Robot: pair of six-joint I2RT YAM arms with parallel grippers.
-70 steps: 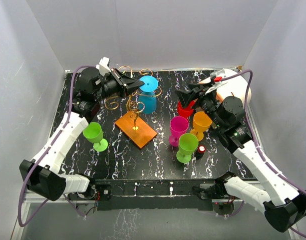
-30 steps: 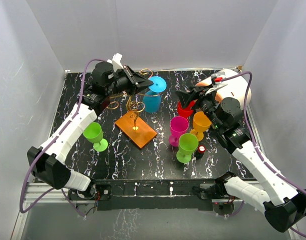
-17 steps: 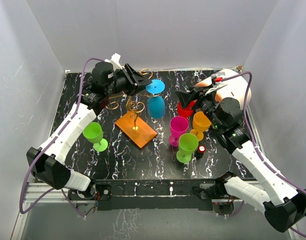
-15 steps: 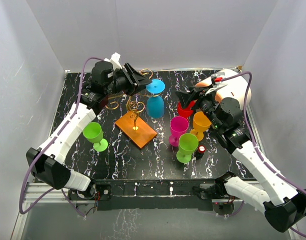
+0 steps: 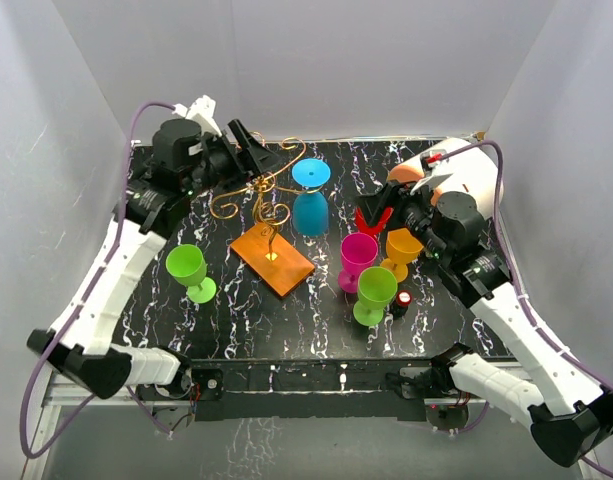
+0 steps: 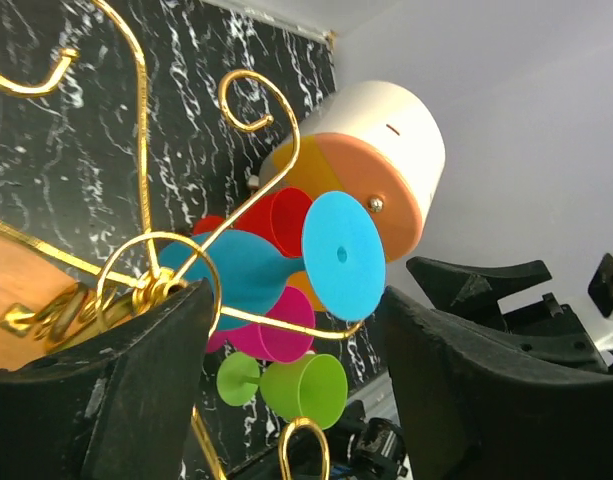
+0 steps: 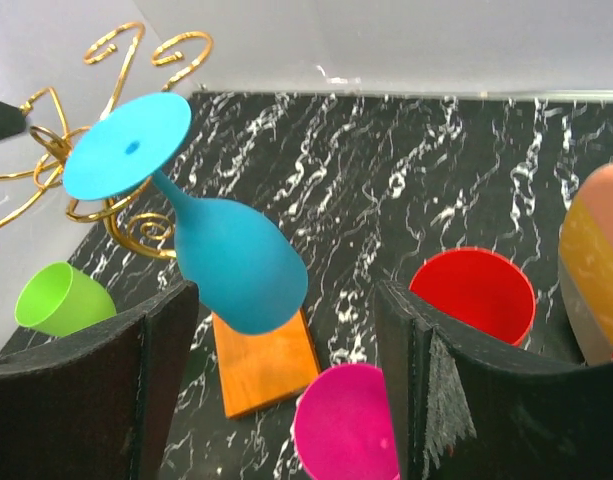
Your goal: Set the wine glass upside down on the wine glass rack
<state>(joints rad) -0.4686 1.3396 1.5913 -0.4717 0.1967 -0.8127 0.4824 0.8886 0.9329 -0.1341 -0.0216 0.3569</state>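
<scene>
Blue wine glass (image 5: 309, 212) hangs bowl-down, tilted, on wine glass rack (image 5: 273, 258), at 2 o'clock from post. Left end effector (image 5: 261, 152): jaws wide apart, empty, close to scrolls at 11 o'clock. Right end effector (image 5: 371, 212): gaping, empty, by red glass (image 7: 473, 292). Risk: left fingers snag gold wire on retreat, rack jolts, foot slips off curl, glass drops to bench (image 5: 236, 300).

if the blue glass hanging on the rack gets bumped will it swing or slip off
The blue glass hangs tilted, held only by its foot on a thin wire arm of the rack, so it would probably swing and might slide off. It looks like opaque plastic: likely light, unlikely to shatter.
</scene>
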